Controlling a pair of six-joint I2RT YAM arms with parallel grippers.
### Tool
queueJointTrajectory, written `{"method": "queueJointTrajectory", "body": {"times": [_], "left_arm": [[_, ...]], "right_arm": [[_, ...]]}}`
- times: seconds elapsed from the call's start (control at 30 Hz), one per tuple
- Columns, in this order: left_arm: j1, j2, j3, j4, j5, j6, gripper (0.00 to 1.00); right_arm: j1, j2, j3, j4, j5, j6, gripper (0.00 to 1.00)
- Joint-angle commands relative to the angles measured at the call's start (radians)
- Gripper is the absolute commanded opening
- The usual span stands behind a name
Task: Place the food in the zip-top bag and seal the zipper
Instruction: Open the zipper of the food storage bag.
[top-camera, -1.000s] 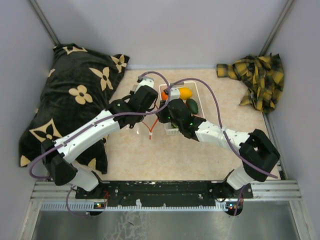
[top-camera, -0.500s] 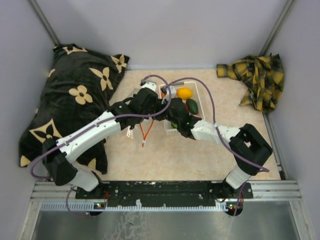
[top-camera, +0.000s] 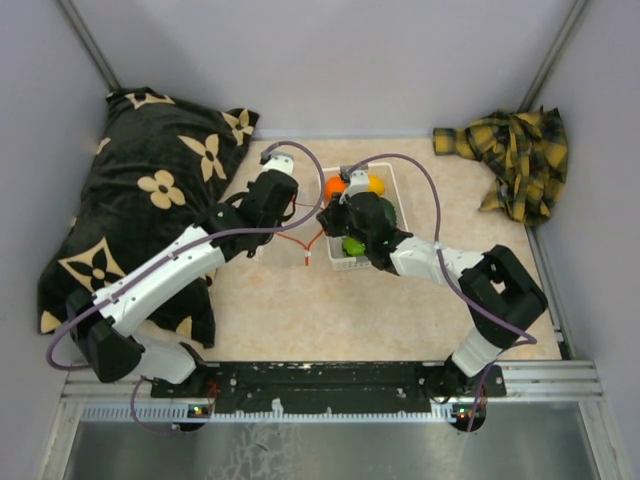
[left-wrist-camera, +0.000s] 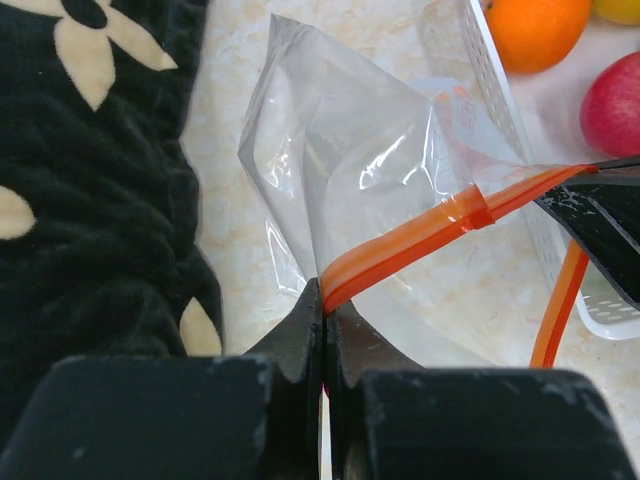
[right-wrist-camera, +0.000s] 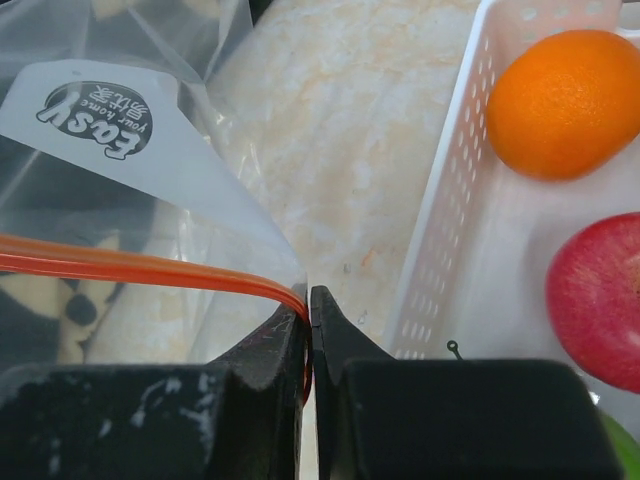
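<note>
Two claws: one left claw (left-wrist-camera: 323, 300) and one right claw (right-wrist-camera: 308, 300). One clear bag (left-wrist-camera: 370, 150) between them, with one orange zipper strip (left-wrist-camera: 420, 240). One white basket (right-wrist-camera: 440, 200) just right of the right claw. Five toy fruits can be counted in it: one orange (right-wrist-camera: 563, 103), one red apple (right-wrist-camera: 600, 300), one lemon (top-camera: 373, 184), one lime (top-camera: 353, 245), one avocado (top-camera: 386, 212). One black flowered pillow (top-camera: 140, 200) left of the left claw. One yellow plaid cloth (top-camera: 515, 150) well apart, right of the right claw.

**Top external view:** even, diffuse light from overhead, with only soft, faint shadows on the table (top-camera: 400, 310).

**Left wrist view:** white glints streak the zip-top bag (left-wrist-camera: 350, 150). The zipper (left-wrist-camera: 420, 235) is sharp, while the left gripper (left-wrist-camera: 322, 300) at the bottom of the frame is dark and blurred.

**Right wrist view:** bright. The orange (right-wrist-camera: 563, 103) carries a soft highlight, and the right gripper (right-wrist-camera: 308, 300) is out of focus.
</note>
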Motion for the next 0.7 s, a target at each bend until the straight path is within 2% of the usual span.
{"method": "queueJointTrajectory", "body": {"times": [0.0,0.17,0.43,0.67], "left_arm": [[0.022,-0.044,-0.017,0.012,-0.022,0.020,0.00],[0.023,-0.019,-0.022,0.026,0.048,0.009,0.00],[0.023,0.055,-0.008,0.007,0.088,-0.042,0.00],[0.025,0.072,-0.011,0.007,0.085,-0.048,0.00]], "right_arm": [[-0.013,-0.013,0.002,-0.004,0.033,0.010,0.03],[-0.013,-0.040,0.000,0.007,-0.052,0.015,0.06],[-0.013,-0.101,0.019,-0.046,-0.305,-0.029,0.35],[-0.012,-0.213,-0.020,-0.190,-0.272,-0.120,0.56]]}}
